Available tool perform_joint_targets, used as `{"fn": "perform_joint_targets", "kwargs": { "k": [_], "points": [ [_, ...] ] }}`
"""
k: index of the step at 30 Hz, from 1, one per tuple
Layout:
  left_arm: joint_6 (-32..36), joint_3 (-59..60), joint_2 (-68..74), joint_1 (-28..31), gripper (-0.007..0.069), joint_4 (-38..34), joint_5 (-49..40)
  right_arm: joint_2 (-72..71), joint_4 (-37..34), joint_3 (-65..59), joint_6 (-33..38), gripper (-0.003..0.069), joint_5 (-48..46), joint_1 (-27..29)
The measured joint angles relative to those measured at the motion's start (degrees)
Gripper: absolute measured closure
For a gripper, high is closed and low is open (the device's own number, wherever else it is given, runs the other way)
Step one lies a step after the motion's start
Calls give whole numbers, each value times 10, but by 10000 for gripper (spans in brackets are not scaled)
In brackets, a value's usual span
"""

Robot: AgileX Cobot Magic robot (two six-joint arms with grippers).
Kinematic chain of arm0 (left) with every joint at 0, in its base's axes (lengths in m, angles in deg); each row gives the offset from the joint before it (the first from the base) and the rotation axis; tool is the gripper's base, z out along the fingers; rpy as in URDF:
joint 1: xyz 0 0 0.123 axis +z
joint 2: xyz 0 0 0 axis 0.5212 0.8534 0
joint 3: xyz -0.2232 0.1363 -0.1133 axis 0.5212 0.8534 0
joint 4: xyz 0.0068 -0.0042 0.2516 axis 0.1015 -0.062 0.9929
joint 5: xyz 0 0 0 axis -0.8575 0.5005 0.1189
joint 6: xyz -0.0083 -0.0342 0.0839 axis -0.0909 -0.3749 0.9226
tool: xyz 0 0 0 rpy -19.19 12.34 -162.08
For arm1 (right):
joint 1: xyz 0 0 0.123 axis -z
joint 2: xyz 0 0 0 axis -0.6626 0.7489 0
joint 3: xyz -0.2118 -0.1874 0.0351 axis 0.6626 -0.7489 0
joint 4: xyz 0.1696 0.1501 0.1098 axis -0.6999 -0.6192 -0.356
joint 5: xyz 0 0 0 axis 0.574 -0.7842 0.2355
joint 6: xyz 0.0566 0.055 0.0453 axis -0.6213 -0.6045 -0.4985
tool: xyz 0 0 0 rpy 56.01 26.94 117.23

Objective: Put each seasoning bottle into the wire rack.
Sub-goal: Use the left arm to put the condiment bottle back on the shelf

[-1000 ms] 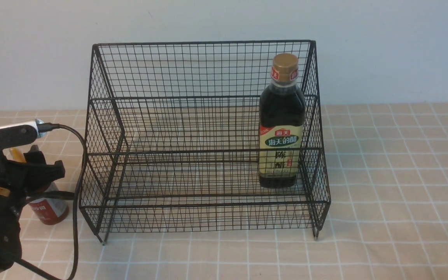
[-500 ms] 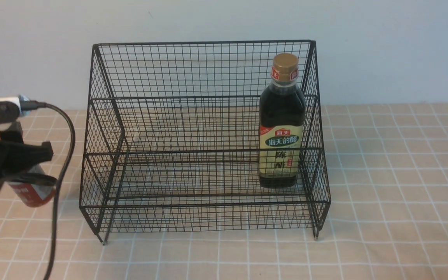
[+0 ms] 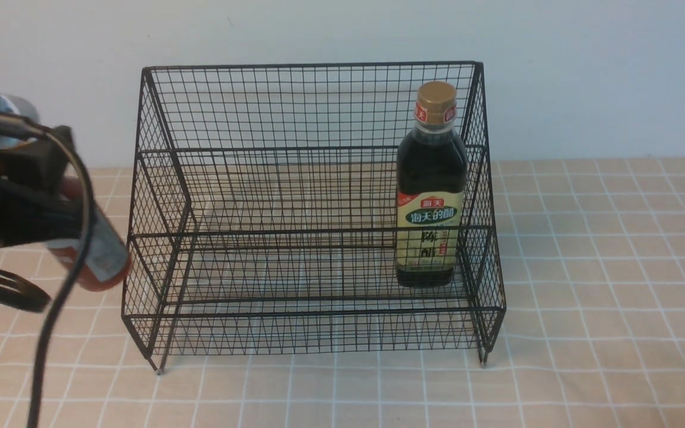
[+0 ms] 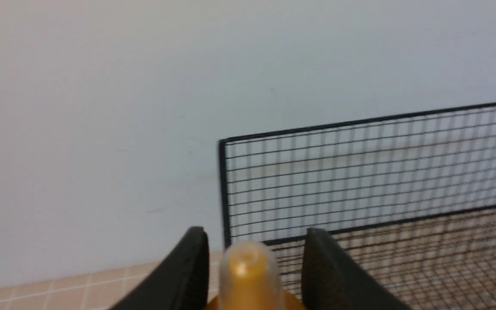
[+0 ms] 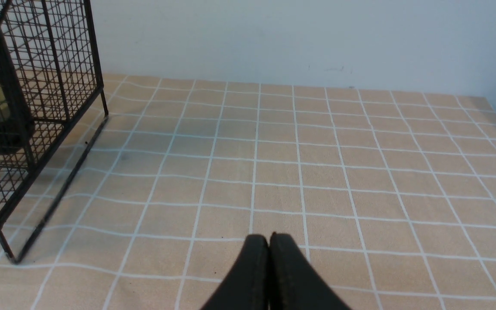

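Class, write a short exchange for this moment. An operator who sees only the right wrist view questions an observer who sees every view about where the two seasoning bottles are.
Operator: My view shows mostly the cloth and one corner of the wire rack. Where is the red sauce bottle?
Observer: The red sauce bottle is off the table, tilted, just outside the rack's left side. The left tool grips it, with the yellow nozzle cap up between the fingers.
Operator: And the vinegar bottle?
Observer: The vinegar bottle stands upright inside the rack, at its right end.
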Motion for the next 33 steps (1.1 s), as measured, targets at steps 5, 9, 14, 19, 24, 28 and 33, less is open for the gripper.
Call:
{"fn": "perform_joint_targets", "kwargs": {
  "k": [5,9,14,19,24,28,33],
  "points": [
    [0,0,51,-69,368,-7,38,0,0,0,0,673,0,0],
    [0,-1,100,-97,368,-23,99,0,0,0,0,673,0,0],
    [0,-1,155,-105,369,-32,131,0,0,0,0,673,0,0],
    [0,-1,200,-105,369,-36,131,0,0,0,0,673,0,0],
    [0,-1,243,-106,369,-36,131,0,0,0,0,673,0,0],
    [-1,-2,266,-106,369,-35,129,0,0,0,0,673,0,0],
    [-1,-4,267,-106,323,-36,123,0,0,0,0,673,0,0]
  ]
}}
